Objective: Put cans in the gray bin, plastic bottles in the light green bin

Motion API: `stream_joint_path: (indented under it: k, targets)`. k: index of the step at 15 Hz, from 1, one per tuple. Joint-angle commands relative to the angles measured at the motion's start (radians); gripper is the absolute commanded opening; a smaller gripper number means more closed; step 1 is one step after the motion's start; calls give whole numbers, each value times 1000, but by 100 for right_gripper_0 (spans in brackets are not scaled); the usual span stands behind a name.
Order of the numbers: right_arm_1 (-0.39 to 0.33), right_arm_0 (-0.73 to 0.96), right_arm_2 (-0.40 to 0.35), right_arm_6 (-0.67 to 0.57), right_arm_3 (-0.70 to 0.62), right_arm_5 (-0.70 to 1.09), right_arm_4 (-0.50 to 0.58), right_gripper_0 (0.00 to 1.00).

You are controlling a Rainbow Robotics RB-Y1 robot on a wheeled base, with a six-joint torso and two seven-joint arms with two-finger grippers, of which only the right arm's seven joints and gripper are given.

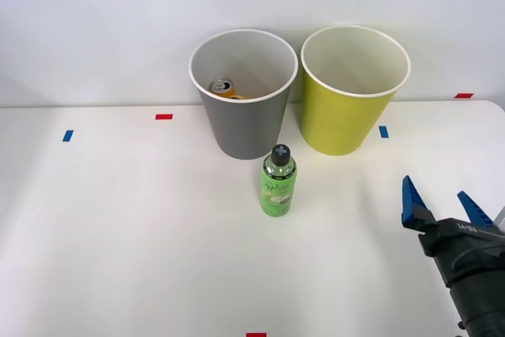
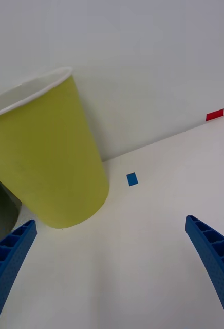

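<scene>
The can (image 1: 223, 87) lies inside the gray bin (image 1: 243, 125); the bottle (image 1: 278, 180) stands upright on the desk (image 1: 118, 226) just before it — beside the green bin (image 1: 347, 112). The right hand (image 1: 439, 204) hovers released, well apart.

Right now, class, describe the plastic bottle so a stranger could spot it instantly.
Find the gray bin and the light green bin at the table's back. The bottle stands upright just before the gray one: clear green, black-capped, the sole item standing between them and the right gripper.

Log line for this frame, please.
can in gray bin | bottle upright on table, unsorted | right gripper open, empty | light green bin
</scene>
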Motion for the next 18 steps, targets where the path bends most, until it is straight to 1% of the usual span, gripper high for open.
stream_joint_path:
  k: [1, 3, 4, 5, 6, 7, 9, 11, 13, 15, 18]
  targets:
    - [102, -40, -33, 8, 141, -140, 88, 100]
    - [140, -73, -64, 23, 256, -286, 94, 100]
    - [160, -72, -78, 99, 288, -352, 88, 100]
    - [181, -55, -86, 200, 298, -376, 76, 100]
    - [192, -35, -86, 275, 296, -393, 71, 100]
    - [206, -6, -86, 341, 298, -425, 71, 100]
    - [229, 55, -78, 433, 296, -502, 71, 100]
    - [229, 112, -55, 513, 298, -562, 65, 100]
    - [229, 149, -41, 592, 296, -595, 34, 100]
    - [208, 177, -29, 671, 296, -609, -1, 100]
    - [198, 213, -13, 689, 298, -612, -38, 100]
